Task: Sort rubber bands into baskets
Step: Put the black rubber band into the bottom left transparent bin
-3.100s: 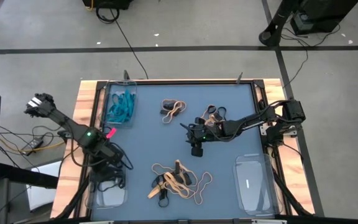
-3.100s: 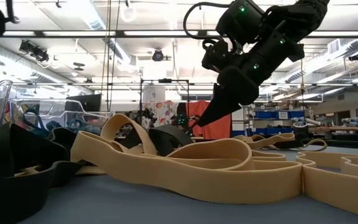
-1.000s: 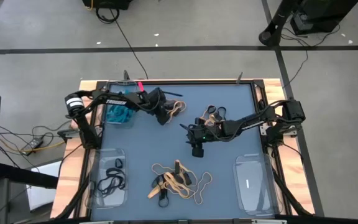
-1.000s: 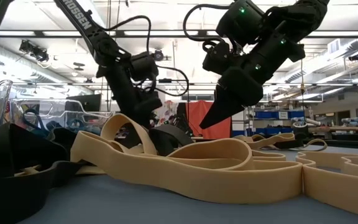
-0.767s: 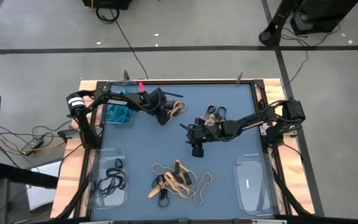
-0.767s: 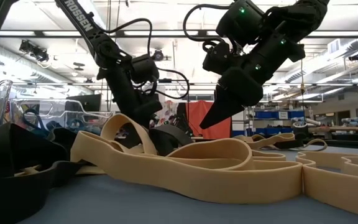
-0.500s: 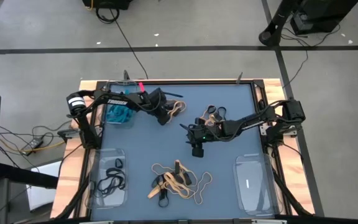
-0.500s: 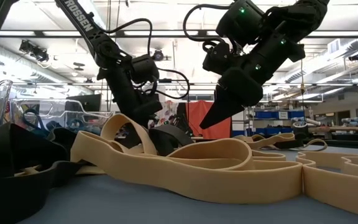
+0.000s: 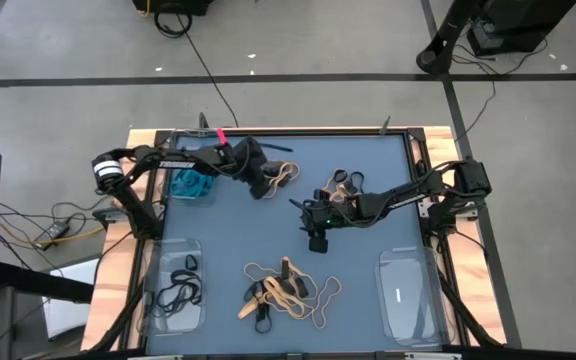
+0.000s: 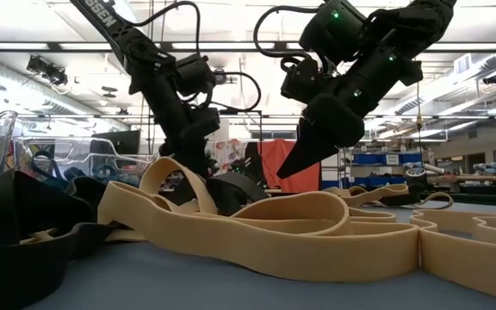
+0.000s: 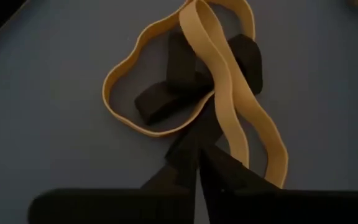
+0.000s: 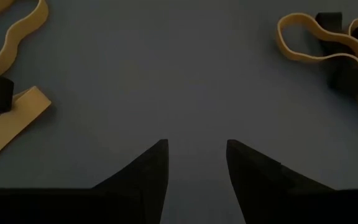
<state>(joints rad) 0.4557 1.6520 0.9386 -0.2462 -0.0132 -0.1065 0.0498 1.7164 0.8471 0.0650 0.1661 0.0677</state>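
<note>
My left gripper (image 9: 261,188) is down at a small heap of tan and black rubber bands (image 9: 280,175) at the far middle-left, shut on a black band (image 11: 194,134). My right gripper (image 9: 316,240) hangs open and empty above bare table at the middle; its fingers stand apart in the right wrist view (image 12: 196,155). A clear basket with teal bands (image 9: 193,172) lies at the far left, partly under my left arm. A basket with black bands (image 9: 175,290) lies at the near left. A third basket (image 9: 408,290) lies at the near right. My left gripper pinches one end of a black band (image 11: 190,149) between its two fingertips, coming from above at a slant. The rest of that band (image 11: 166,99) runs away from the fingers into the heap, under a tan loop (image 11: 229,93), and lies on the table.
A larger heap of tan and black bands (image 9: 286,292) lies at the near middle and fills the front of the low view (image 10: 265,224). Another small heap (image 9: 344,184) lies beside my right arm. A wooden frame (image 9: 133,200) borders the blue table.
My left arm has moved from the near-left basket over to the far heap, and its gripper has come down. My right arm has kept still.
</note>
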